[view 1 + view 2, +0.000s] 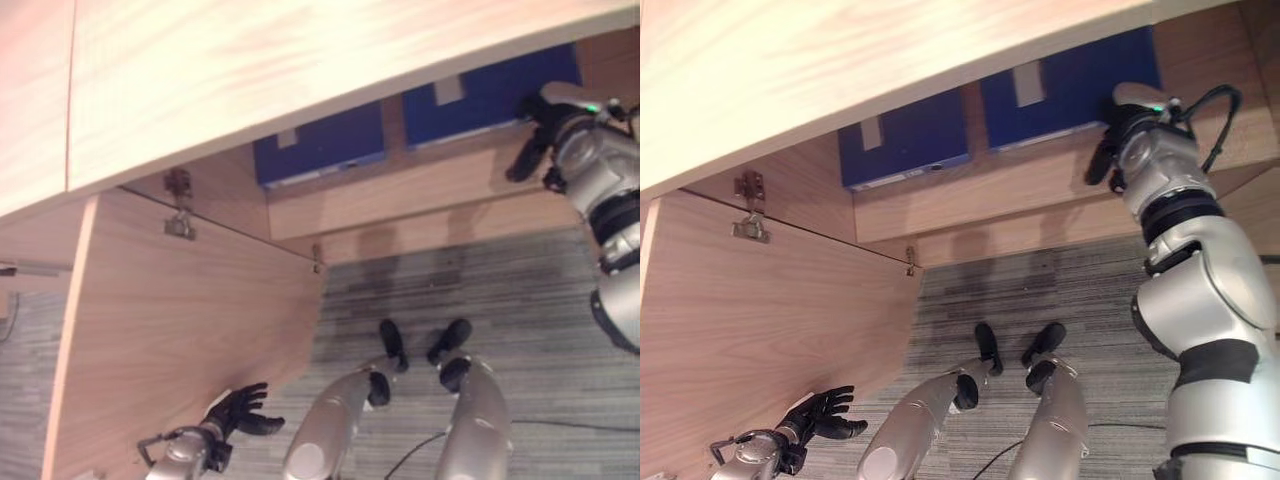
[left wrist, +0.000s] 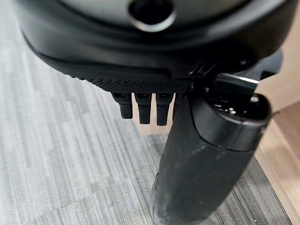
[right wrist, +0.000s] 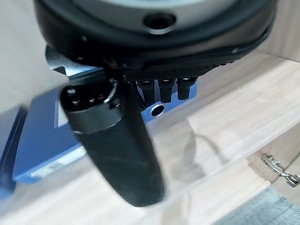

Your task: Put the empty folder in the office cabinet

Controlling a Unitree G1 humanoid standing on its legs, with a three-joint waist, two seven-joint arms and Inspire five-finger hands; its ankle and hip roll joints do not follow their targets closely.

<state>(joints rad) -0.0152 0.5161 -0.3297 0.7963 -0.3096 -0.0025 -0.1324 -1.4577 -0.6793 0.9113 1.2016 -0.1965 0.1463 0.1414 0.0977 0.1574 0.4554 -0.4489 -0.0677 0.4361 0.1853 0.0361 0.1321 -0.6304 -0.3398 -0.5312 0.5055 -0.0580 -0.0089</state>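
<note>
Two blue folders lie flat on the cabinet's lower shelf (image 1: 400, 195). The right folder (image 1: 1070, 85) has its spine and finger hole (image 3: 157, 110) facing out. My right hand (image 1: 1108, 140) is at that folder's near right corner, just in front of the spine. It is open, with fingers (image 3: 161, 89) straight, thumb (image 3: 117, 150) out, and nothing held. I cannot tell whether the fingertips touch the folder. The left folder (image 1: 320, 145) lies apart from it. Low beside the open cabinet door (image 1: 190, 330), my left hand (image 1: 240, 408) is open with fingers spread and holds nothing.
The cabinet top (image 1: 300, 70) overhangs the shelf. The open door swings out on the left, with a metal hinge (image 1: 180, 215) on its inner face. Grey striped carpet (image 1: 500, 300) lies in front of the cabinet.
</note>
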